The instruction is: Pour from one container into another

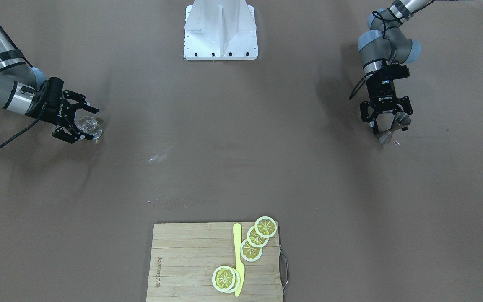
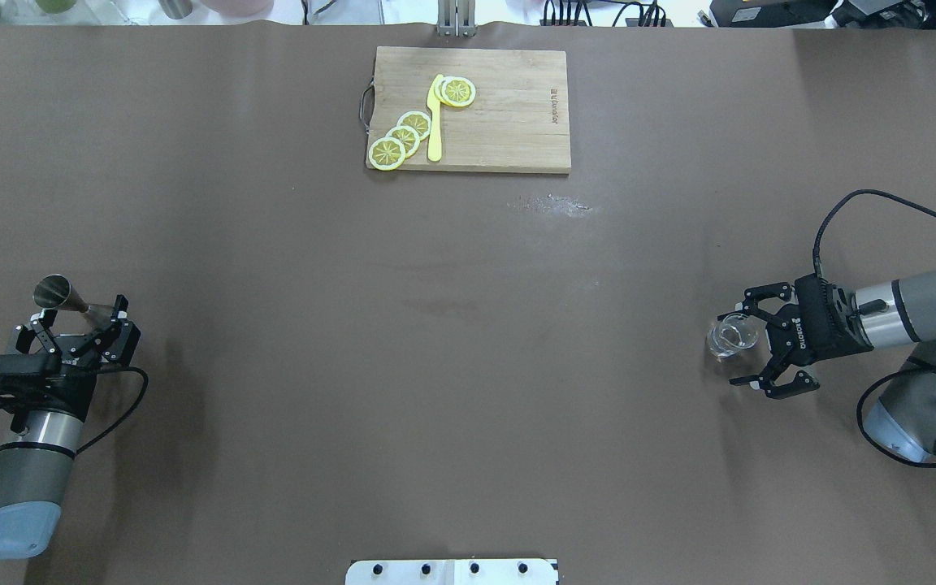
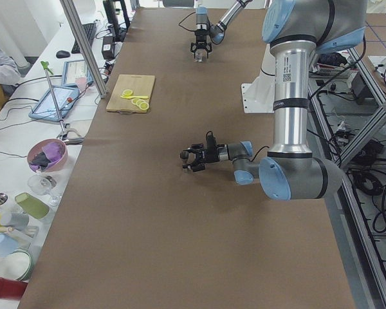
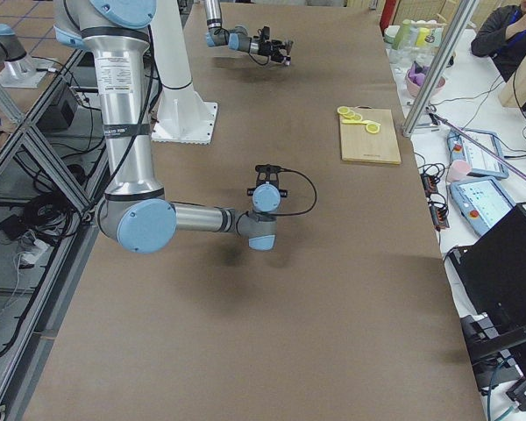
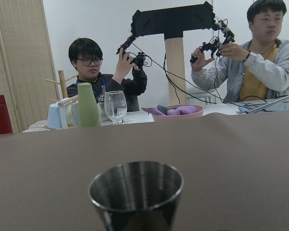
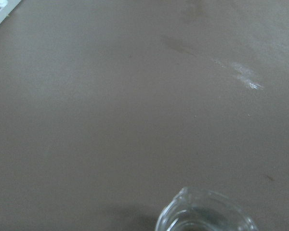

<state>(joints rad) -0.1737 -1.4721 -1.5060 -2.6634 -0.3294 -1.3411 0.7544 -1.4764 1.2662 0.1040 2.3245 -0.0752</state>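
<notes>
A steel jigger (image 2: 62, 296) stands upright on the brown table at my left. My left gripper (image 2: 82, 311) reaches in level, open, with the jigger between its spread fingers; the front-facing view shows the jigger (image 1: 393, 127) and gripper (image 1: 388, 125) the same way. The jigger's upper cup (image 5: 136, 195) fills the bottom of the left wrist view and looks empty. A small clear glass (image 2: 731, 336) stands at my right, between the tips of my open right gripper (image 2: 743, 339). The glass rim (image 6: 204, 214) shows low in the right wrist view.
A wooden cutting board (image 2: 509, 122) with lemon slices (image 2: 401, 138) and a yellow knife (image 2: 435, 122) lies at the far middle edge. A whitish smear (image 2: 553, 205) marks the table near it. The robot's white base (image 1: 220, 33) sits between the arms. Operators and cups are beyond the far edge.
</notes>
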